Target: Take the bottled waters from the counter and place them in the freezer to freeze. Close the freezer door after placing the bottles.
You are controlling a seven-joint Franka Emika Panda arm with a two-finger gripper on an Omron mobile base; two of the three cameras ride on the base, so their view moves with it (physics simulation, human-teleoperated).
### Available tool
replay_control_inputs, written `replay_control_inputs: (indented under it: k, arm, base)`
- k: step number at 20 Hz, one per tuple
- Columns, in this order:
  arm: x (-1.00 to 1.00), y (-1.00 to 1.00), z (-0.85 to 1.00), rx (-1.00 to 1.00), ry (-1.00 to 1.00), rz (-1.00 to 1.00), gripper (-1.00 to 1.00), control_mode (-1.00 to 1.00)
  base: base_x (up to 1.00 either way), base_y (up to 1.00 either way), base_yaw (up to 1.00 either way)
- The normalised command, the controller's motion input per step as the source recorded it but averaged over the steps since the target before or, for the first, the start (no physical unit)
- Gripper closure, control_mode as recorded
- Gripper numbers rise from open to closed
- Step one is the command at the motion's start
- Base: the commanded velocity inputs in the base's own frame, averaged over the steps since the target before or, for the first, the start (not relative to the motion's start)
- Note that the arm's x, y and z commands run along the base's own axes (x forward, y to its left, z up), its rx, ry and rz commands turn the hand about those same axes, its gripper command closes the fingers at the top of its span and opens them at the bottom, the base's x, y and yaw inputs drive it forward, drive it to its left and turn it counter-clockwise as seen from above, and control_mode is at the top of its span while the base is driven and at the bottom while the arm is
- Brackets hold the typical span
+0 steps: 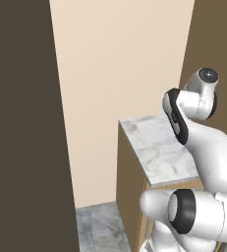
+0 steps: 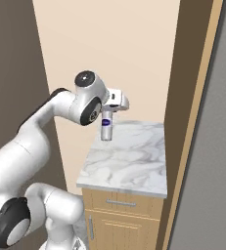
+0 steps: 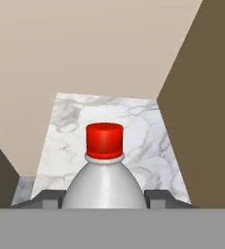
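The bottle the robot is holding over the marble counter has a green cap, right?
Not quite: the cap is red, not green, as the hand view shows. The rest holds: the gripper is shut on the bottle and holds it above the marble counter, as the right base view shows.

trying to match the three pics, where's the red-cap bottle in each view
Left base view: I can't find the bottle; the arm covers the counter's right side.
Right base view: bottle hangs from the gripper just above the counter's back left corner.
Hand view: bottle at bottom centre, red cap up, between the fingertips.
Shared landmark: the marble counter.
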Motion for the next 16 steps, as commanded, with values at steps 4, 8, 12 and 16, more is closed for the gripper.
replay_control_inputs:
  k: [4, 8, 12, 16]
  arm:
    - [-0.49, 0.35, 0.57, 0.13, 0.00, -0.01, 1.00, -1.00]
    - [-0.58, 0.33, 0.41, 0.08, -0.06, -0.02, 1.00, -1.00]
    - [-0.48, 0.33, 0.25, 0.02, -0.28, -0.05, 1.00, -1.00]
    - [-0.36, 0.37, 0.10, 0.00, -0.41, -0.03, 1.00, -1.00]
  base:
    - [0.00, 0.00, 0.00]
    - [0.00, 0.00, 0.00]
    - [0.00, 0.00, 0.00]
    - [0.00, 0.00, 0.00]
